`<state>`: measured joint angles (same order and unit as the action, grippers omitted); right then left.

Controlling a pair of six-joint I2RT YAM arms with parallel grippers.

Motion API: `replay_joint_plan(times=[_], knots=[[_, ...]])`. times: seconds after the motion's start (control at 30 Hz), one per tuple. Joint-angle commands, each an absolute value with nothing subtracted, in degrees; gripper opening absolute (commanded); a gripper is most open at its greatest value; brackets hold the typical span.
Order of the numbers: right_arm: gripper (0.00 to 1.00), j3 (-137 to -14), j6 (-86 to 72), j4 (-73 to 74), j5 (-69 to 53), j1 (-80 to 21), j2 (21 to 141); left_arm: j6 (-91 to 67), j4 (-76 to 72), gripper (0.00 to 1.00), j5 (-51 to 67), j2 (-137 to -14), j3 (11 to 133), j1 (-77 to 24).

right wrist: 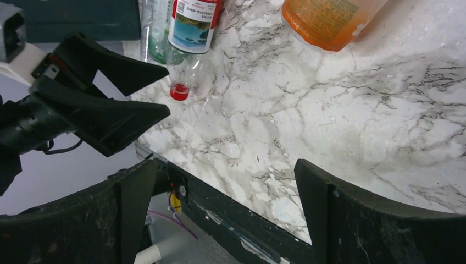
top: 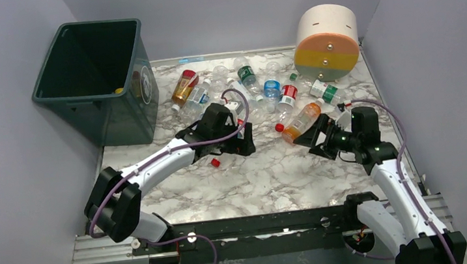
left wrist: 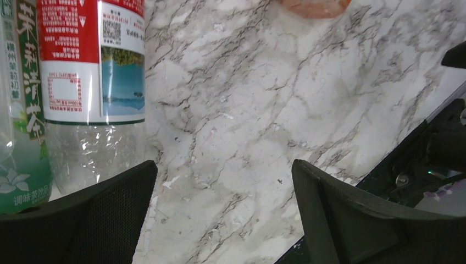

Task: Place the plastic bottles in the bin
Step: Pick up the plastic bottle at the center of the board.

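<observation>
The dark green bin (top: 91,81) stands at the back left. Several plastic bottles (top: 249,88) lie scattered along the back of the marble table. My left gripper (top: 245,142) is open and empty over bare marble (left wrist: 225,181). A clear red-labelled bottle (left wrist: 93,71) with a red cap (top: 216,162) lies just outside its left finger (left wrist: 99,220), beside a green-labelled bottle (left wrist: 22,110). My right gripper (top: 313,138) is open and empty (right wrist: 225,181), low near the table's front. An orange bottle (top: 302,123) lies just beyond it and shows in the right wrist view (right wrist: 329,19).
A big cream, orange and yellow cylinder (top: 326,40) stands at the back right. The black front rail (top: 260,224) runs along the near edge. The left gripper (right wrist: 110,93) shows in the right wrist view, close to the red-capped bottle (right wrist: 192,33).
</observation>
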<state>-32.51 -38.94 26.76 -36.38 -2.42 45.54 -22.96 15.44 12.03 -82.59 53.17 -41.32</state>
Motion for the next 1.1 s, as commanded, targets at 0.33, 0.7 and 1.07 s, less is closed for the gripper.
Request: replay_joint_plan(times=[0.33,0.7,1.07], knots=[[0.99,-41.7,-39.0,40.2,-42.2,-2.5,36.4,-17.5,31.2,0.99,-0.1,-78.6,71.3,-41.1],[1.00,-40.9,-38.4,49.8,-43.2,-2.5,28.3,-12.3,35.5,0.99,-2.4,-86.6,77.2,-39.9],[0.99,-35.6,-33.0,49.3,-45.1,-2.6,31.4,-9.1,34.3,0.99,-5.0,-92.6,75.9,-39.7]])
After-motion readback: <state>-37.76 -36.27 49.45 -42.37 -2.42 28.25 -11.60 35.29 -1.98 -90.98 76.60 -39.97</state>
